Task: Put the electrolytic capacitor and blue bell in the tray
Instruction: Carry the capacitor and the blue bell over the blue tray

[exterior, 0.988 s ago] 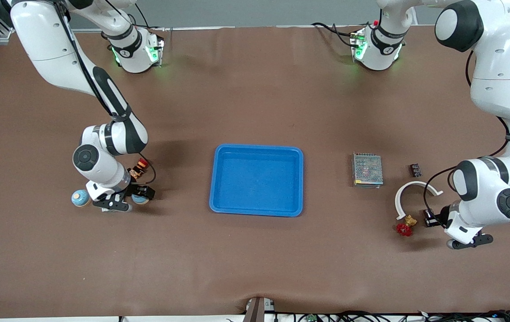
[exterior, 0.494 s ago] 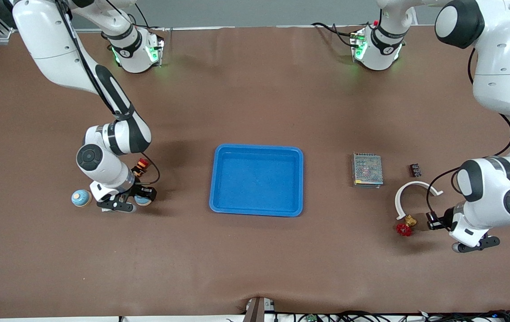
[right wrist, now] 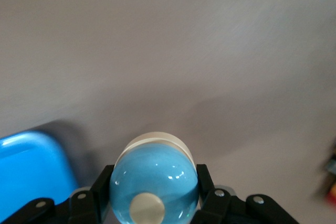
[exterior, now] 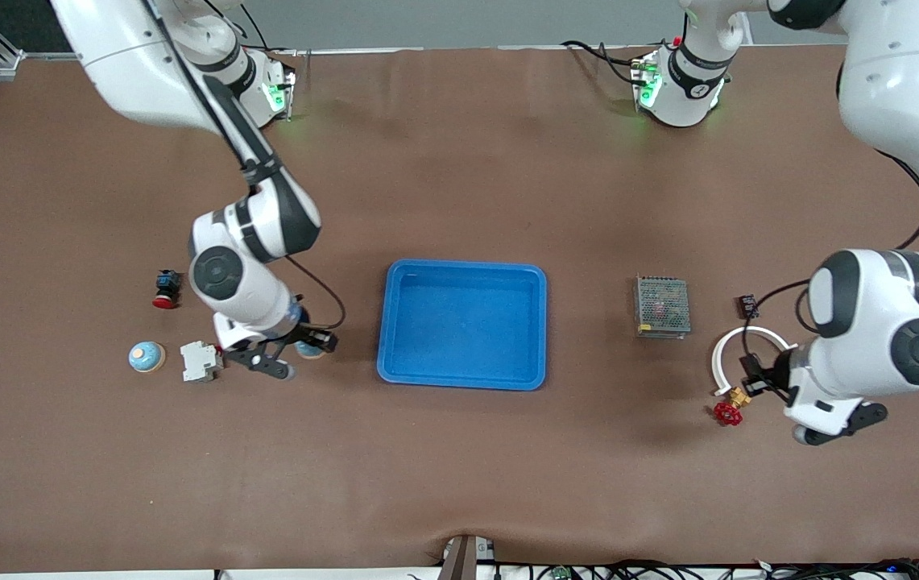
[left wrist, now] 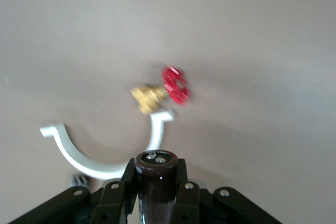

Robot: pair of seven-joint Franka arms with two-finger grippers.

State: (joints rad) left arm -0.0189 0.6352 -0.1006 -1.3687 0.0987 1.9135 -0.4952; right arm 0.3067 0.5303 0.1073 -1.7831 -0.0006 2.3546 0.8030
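The bright-blue tray (exterior: 465, 324) lies mid-table, and its corner (right wrist: 31, 174) shows in the right wrist view. My right gripper (exterior: 300, 348) hangs over the table beside the tray's edge at the right arm's end. It is shut on a blue bell (right wrist: 155, 182) with a cream button, which shows as a blue patch (exterior: 312, 349) in the front view. My left gripper (exterior: 754, 375) is up over the white arc (exterior: 737, 348). It is shut on the dark brown electrolytic capacitor (left wrist: 157, 179), whose terminal end points toward the wrist.
A second blue bell (exterior: 146, 357), a white breaker (exterior: 200, 361) and a red push button (exterior: 166, 289) lie toward the right arm's end. A silver mesh box (exterior: 661, 306), a small black module (exterior: 747, 304) and a brass valve with red handle (exterior: 729, 408) lie toward the left arm's end.
My right gripper shut on the blue bell, lifted it and carried it toward the tray, uncovering the breaker and push button. My left gripper rose with the capacitor, from beside the valve to over the arc.
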